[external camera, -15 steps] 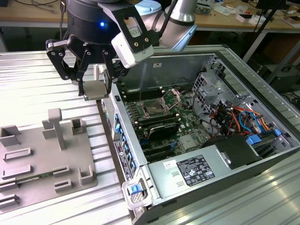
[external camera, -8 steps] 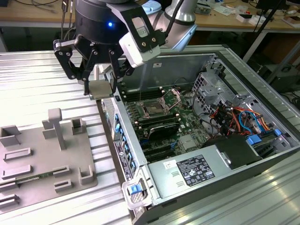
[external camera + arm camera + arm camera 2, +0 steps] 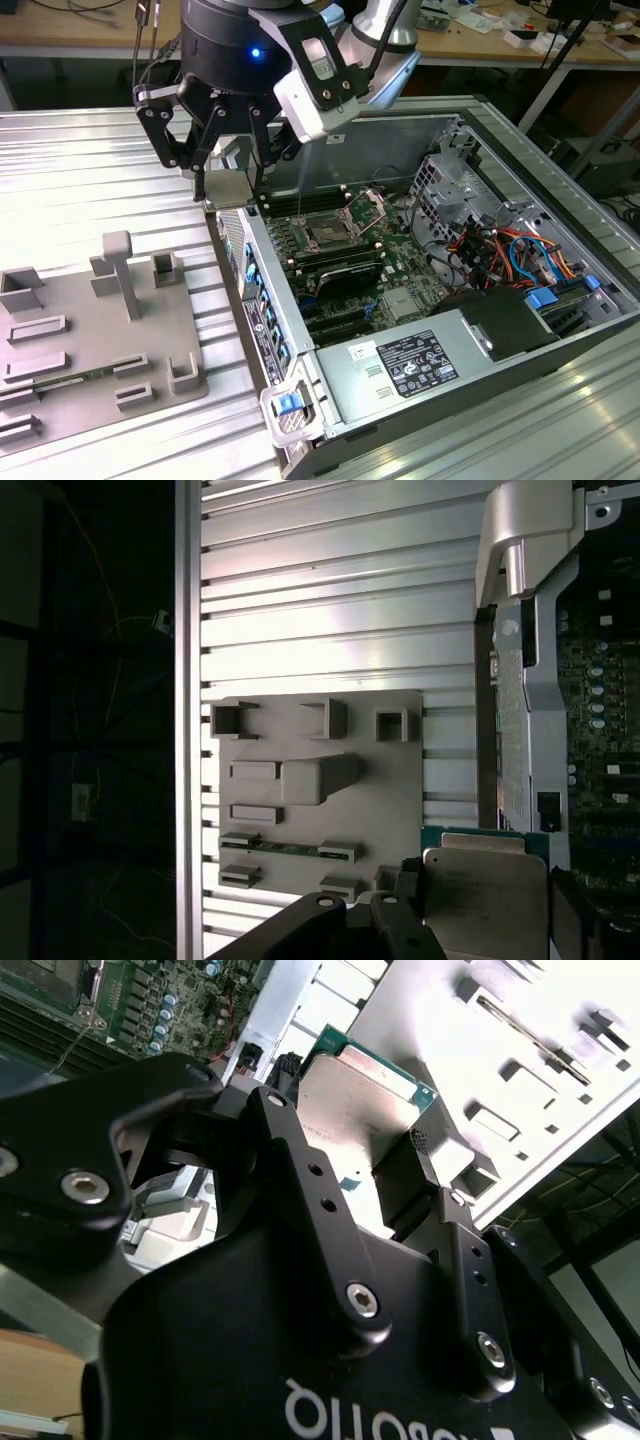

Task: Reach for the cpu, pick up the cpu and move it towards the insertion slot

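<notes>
The cpu (image 3: 352, 1110), a small flat square chip w/ pale silvery metal top and thin green rim, is clamped between the black fingers (image 3: 405, 1185) of the gripper (image 3: 228, 192) and hangs in the air, lifted off the desk. In the exterior view it (image 3: 228, 188) is just above the near wall of the open grey metal computer case (image 3: 262, 330), at the edge towards the exterior view's left. In the first wrist view the chip (image 3: 482, 900) shows between the finger parts, w/ the case wall beside it. The insertion slot (image 3: 330, 232), a square socket w/ dark centre and shiny metal frame on the green motherboard, lies inside the case, near the cpu but apart from it; its hinged bracket (image 3: 366, 208) stands tilted open. On the ribbed silver metal desk (image 3: 90, 170), well apart at the exterior view's left, lies a flat grey plastic fixture plate (image 3: 100, 340) w/ raised blocks and an upright post.
</notes>
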Action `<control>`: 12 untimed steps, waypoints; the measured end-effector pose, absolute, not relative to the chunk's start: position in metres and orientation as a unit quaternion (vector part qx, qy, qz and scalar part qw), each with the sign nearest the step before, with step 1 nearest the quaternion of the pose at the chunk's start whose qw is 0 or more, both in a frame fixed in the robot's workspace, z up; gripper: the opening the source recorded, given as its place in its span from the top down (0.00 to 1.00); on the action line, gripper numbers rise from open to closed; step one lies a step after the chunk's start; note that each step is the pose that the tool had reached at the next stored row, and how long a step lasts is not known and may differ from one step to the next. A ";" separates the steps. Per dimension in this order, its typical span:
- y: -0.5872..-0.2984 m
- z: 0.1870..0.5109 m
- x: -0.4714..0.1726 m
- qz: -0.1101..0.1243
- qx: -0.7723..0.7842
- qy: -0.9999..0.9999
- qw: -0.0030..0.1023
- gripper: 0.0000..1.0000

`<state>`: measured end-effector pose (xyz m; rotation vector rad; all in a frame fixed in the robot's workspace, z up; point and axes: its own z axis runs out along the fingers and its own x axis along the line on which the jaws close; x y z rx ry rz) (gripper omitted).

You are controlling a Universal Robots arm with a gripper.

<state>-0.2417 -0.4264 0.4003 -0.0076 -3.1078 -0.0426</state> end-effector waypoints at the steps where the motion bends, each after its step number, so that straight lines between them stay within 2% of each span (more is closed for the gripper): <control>1: -0.426 0.400 -0.240 -0.014 -0.002 -1.000 0.017 0.45; 12: -0.426 0.400 -0.237 -0.014 -0.002 -1.000 0.017 0.45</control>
